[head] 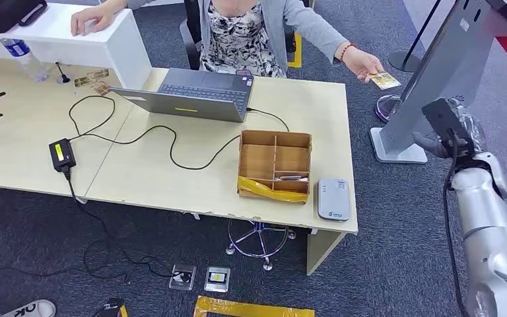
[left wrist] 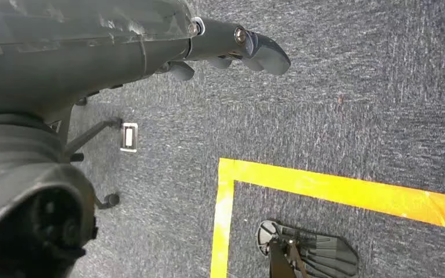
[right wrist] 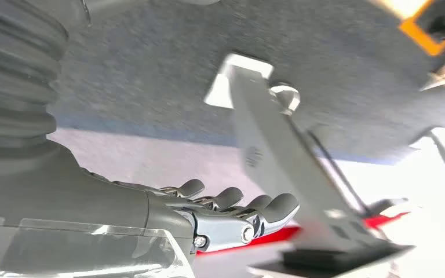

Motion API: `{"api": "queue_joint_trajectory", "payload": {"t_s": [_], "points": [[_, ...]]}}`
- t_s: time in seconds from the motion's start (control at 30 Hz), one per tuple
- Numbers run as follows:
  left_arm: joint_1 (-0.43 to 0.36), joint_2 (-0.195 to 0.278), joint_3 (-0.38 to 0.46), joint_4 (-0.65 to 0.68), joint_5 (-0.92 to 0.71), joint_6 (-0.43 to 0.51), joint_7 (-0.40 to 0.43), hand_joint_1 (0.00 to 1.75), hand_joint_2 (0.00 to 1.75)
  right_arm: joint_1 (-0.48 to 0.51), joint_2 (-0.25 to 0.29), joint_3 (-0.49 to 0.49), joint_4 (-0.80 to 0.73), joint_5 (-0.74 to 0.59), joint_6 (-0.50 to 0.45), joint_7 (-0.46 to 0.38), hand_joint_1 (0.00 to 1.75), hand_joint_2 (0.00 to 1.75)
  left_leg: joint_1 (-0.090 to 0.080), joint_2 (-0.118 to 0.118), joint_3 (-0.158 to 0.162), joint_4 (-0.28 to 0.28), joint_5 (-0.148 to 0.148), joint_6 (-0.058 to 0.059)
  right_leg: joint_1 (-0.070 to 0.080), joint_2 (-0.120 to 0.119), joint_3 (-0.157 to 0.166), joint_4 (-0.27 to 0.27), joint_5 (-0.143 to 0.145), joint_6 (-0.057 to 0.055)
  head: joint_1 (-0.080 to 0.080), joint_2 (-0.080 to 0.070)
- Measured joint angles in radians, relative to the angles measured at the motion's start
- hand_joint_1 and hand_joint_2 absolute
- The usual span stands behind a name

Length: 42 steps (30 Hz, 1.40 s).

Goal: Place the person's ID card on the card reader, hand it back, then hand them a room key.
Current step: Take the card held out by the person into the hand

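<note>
The ID card (head: 385, 80) was pinched in the person's hand (head: 364, 65), held out past the far right corner of the table (head: 145, 173), above the carpet. It was well apart from the robot's right hand (head: 450, 125), which was raised off the right side of the table, in front of a tilted grey kiosk stand (head: 436, 72). In the right wrist view that hand (right wrist: 232, 211) held nothing, its fingers (right wrist: 275, 207) lying side by side and only gently bent, with the stand (right wrist: 284, 168) just beyond them.

The card reader (head: 333, 199), a small grey box, lay on the near right corner of the table, just beside a brown wooden tray (head: 275, 165) split into compartments. A slim item lay in the tray's near right compartment; what it was could not be told. Farther back stood an open laptop (head: 195, 94), its cable running across the table toward a black power brick (head: 61, 154) at the left edge.

The left hand (left wrist: 232, 49) hung over the carpet, gripping nothing, its fingers (left wrist: 263, 52) loosely extended. Yellow tape (left wrist: 336, 188) marked the floor below it.
</note>
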Motion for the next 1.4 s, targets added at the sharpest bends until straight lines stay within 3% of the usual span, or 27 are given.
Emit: {"api": "queue_joint_trajectory", "payload": {"t_s": [0.33,0.73,0.87,1.4], "points": [[0.001,0.011,-0.004,0.000,-0.033,-0.015,0.026,0.00,0.00,0.028,0.083,0.157,-0.035,0.068,-0.149,0.019,0.00,1.75,0.000,-0.001,-0.001,0.000,0.000,0.000,0.000,-0.001,0.000,-0.001,0.000,0.000,0.000,0.000],[-0.007,0.028,-0.004,0.000,-0.034,-0.025,0.030,0.00,0.00,0.049,0.113,0.229,-0.048,0.049,-0.159,0.045,0.00,1.75,0.000,-0.001,-0.001,0.000,0.000,0.000,0.000,0.000,-0.001,-0.001,0.000,0.000,0.000,0.000],[-0.010,0.027,-0.004,0.000,-0.039,-0.025,0.030,0.00,0.00,0.052,0.116,0.235,-0.048,0.043,-0.156,0.048,1.75,1.75,0.000,-0.001,-0.001,0.000,0.000,0.000,0.000,0.000,-0.001,-0.001,0.000,0.000,0.000,0.000],[-0.013,0.028,-0.004,0.000,-0.047,-0.020,0.032,0.00,0.00,0.060,0.115,0.235,-0.094,-0.004,-0.125,0.057,1.75,1.75,0.000,0.000,-0.001,0.000,0.000,0.000,0.000,0.001,-0.002,-0.001,0.000,0.000,0.000,0.000]]}}
